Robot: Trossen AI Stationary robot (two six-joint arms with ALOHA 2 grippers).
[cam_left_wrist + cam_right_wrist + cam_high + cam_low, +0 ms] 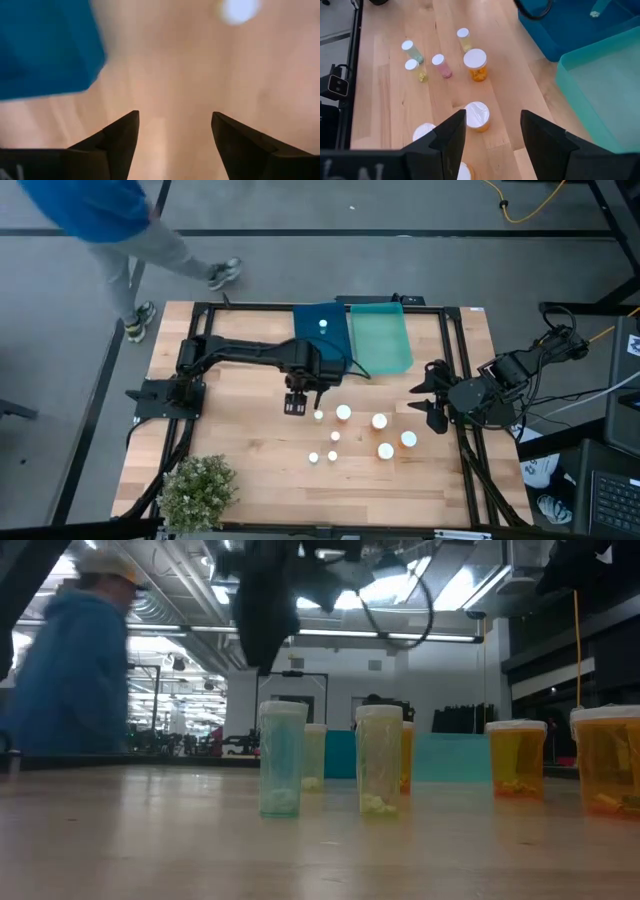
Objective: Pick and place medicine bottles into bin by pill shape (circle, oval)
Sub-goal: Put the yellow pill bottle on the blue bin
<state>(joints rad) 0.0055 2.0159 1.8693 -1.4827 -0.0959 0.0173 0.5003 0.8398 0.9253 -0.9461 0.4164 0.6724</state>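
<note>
Hovering my left gripper [294, 406] over bare wood beside the blue bin [321, 330], jaws wide apart and empty, one bottle [323, 325] inside that bin, eight medicine bottles [343, 412] standing nearby, right gripper [424, 396] spread open, holding nothing, at the table's edge

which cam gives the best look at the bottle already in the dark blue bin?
High view: the bottle sits unobstructed inside the dark blue bin, white cap up. Right wrist view catches it only at the frame's edge. Left wrist view shows just a bin corner; low view doesn't show it clearly.

Eight white-capped medicine bottles [343, 412] upright on table, one in blue bin [318, 332]
</note>
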